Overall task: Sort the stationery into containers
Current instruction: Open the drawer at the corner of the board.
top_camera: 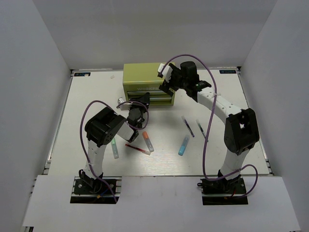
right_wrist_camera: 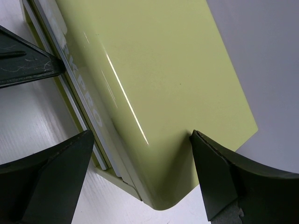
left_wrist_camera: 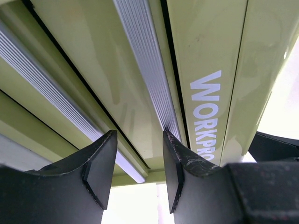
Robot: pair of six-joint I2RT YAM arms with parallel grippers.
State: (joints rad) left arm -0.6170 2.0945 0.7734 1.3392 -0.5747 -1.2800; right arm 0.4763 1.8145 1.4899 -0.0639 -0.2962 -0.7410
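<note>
**A:** Where does the boxy yellow-green metal cabinet (top_camera: 143, 77) stand?

**B:** At the far middle of the white table (top_camera: 91, 96), with its drawers (top_camera: 147, 95) facing the near side. In the left wrist view the fronts look pushed in. One carries white "WORKPRO" lettering (left_wrist_camera: 205, 116).

**A:** And the left gripper (top_camera: 141, 102)?

**B:** It is right up against the cabinet's front. Its black fingers (left_wrist_camera: 100, 168) stand apart, and the end of a pale ribbed handle strip (left_wrist_camera: 145, 70) runs down into the gap between them. One finger looks to be touching that strip. I cannot tell about the other. Nothing is clamped.

**A:** The right gripper (top_camera: 165, 86)?

**B:** It is at the cabinet's right end, by the top front edge. Its jaws are spread wide and straddle the rounded corner, holding nothing. I cannot tell whether either finger touches the metal.

**A:** The stationery?

**B:** All six pieces lie flat on the table, nearer than the cabinet.
- **Left group:** the pale green marker (top_camera: 115, 149) is leftmost, just beside the left arm. The thin red pen (top_camera: 137, 149) lies to its right, with its right end close to the orange-capped white marker (top_camera: 147, 141).
- **Right group:** the light blue marker (top_camera: 184, 145) lies further right. Just beyond it are a thin dark pen (top_camera: 188, 126) and a second thin dark pen (top_camera: 201, 128), side by side but apart, near the right arm.
</note>
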